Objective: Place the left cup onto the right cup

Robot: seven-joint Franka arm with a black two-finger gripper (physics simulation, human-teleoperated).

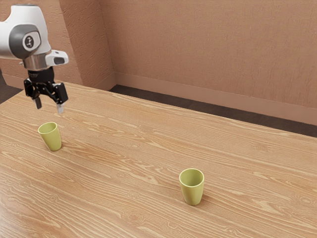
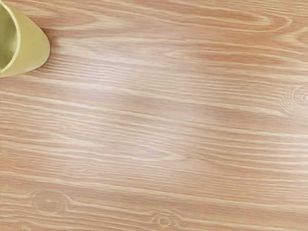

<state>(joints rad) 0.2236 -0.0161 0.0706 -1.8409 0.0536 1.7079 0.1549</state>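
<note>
Wooden desk point(image 1: 148, 144). End effector point(image 1: 48, 105) open, empty; left cup point(image 1: 50, 136) upright at its 6 o'clock. Likely light, stiff, slick: pinch 1 wall at the rim. Right cup point(image 1: 191, 186) toward 4 o'clock.

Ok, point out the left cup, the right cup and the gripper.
left cup point(image 1: 51, 137): exterior view, on its outer wall.
right cup point(image 1: 192, 189): exterior view, on its outer wall.
gripper point(image 1: 49, 106): exterior view, midway between its fingers' tips.

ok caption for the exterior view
Open fingers hover near one green cup; a second green cup stands apart on the wooden table
</note>
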